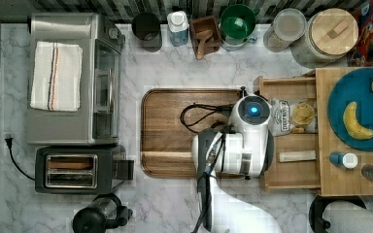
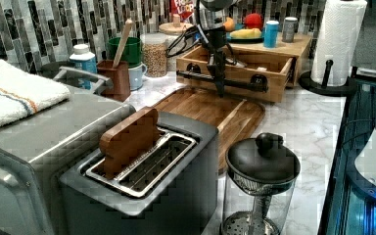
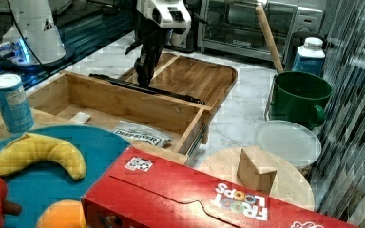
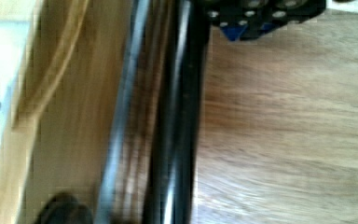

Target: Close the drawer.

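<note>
Marble desk (image 1: 175, 204) before a striped tile wall, drawer (image 3: 123, 102) pulled open.

Crowded with a toaster oven (image 1: 73, 77) at 9 o'clock in the top view, toaster (image 1: 77, 170) at 8, brown tray (image 1: 175, 131) at centre. Drawer at 3 o'clock, jutting from under the board with the blue plate (image 1: 354, 109), chip bag (image 1: 291, 116) inside. Jaws (image 3: 143, 78) lowered at its black bar handle (image 3: 171, 95); closed on it.
</note>
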Robot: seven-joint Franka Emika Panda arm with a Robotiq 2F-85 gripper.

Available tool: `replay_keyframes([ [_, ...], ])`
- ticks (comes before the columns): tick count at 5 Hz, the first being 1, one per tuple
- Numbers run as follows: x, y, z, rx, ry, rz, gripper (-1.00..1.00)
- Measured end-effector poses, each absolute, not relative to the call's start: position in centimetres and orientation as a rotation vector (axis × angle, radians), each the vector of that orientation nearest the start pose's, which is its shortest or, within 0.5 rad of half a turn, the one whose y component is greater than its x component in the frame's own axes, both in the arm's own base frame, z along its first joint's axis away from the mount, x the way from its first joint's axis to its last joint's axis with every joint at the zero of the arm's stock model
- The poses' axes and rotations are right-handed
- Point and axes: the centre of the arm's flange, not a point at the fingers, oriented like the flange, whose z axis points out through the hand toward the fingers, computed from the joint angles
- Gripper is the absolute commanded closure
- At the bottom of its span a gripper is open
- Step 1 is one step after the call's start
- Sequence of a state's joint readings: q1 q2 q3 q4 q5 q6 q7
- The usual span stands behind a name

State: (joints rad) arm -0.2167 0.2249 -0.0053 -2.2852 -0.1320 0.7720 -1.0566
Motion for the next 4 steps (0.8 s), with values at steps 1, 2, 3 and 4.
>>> replay_keyframes([
  [1, 50.1, -13.7, 24.4, -3.184, -0.168, 0.223, 1.0],
  [2, 50.2, -15.7, 24.8, -3.17, -0.126, 0.127, 1.0],
  [3, 50.1, -18.4, 24.5, -3.106, -0.182, 0.06, 1.0],
  [4, 50.6, -21.9, 24.4, -3.093, -0.305, 0.039, 1.0],
])
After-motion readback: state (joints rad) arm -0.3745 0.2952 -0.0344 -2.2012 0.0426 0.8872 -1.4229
